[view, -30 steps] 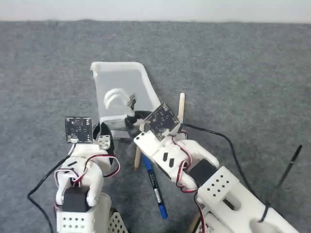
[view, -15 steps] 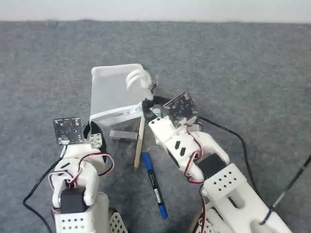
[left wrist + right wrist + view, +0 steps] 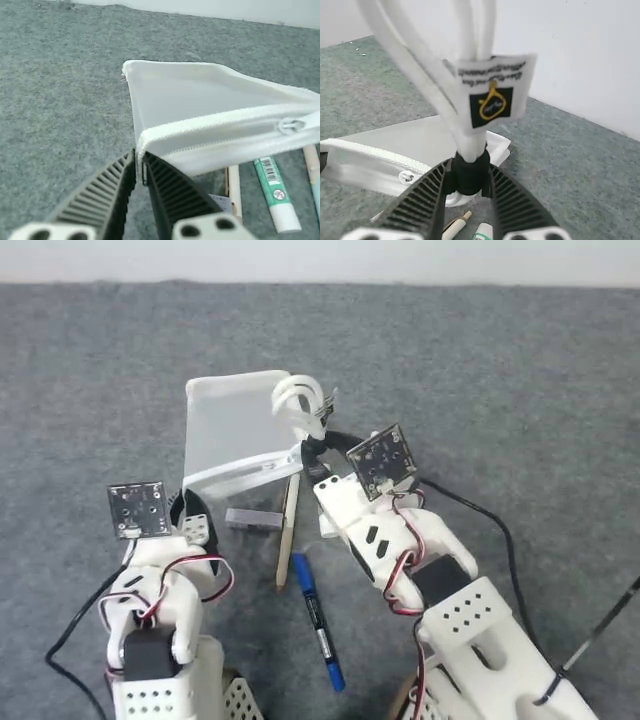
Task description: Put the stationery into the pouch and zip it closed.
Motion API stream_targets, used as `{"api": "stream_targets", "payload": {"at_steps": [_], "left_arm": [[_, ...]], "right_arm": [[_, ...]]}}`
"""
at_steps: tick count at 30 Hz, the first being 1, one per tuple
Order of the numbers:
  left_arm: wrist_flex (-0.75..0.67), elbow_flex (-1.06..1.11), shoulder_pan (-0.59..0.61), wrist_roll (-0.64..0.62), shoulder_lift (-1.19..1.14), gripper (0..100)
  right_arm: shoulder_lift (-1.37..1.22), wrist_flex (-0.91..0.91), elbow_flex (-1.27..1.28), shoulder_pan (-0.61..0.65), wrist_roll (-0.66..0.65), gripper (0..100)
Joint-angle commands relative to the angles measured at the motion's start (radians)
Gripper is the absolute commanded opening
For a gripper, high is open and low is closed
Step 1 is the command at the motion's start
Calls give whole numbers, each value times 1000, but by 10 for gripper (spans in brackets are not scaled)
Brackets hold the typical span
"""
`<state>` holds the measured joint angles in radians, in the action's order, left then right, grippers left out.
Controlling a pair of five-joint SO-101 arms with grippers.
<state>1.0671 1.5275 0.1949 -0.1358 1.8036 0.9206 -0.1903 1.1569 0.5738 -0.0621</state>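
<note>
Grey carpet (image 3: pixel 500 360); left end effector (image 3: pixel 140 162) pinches pouch (image 3: pixel 200 100) corner, right end effector (image 3: pixel 468 172) grips pouch loop (image 3: pixel 420 60).

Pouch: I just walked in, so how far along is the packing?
Done: nothing visibly packed. In hand: left end effector pinches the translucent white pouch at a corner; right end effector grips its white loop. Left: blue pen, wooden stick and grey block lie outside; then zipping.

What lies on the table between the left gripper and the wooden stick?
In the high view, a small grey block lies there, between the left gripper, clamped on the pouch, and the wooden stick.
</note>
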Motion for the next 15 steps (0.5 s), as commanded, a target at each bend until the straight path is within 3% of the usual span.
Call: {"api": "stream_targets", "payload": {"at_steps": [1, 15], "left_arm": [[-17, -54, 26, 5, 18, 10], [-20, -56, 75, 3, 18, 12]], "right_arm": [[59, 41, -18, -104, -9, 6], [61, 54, -14, -110, -9, 6]]}}
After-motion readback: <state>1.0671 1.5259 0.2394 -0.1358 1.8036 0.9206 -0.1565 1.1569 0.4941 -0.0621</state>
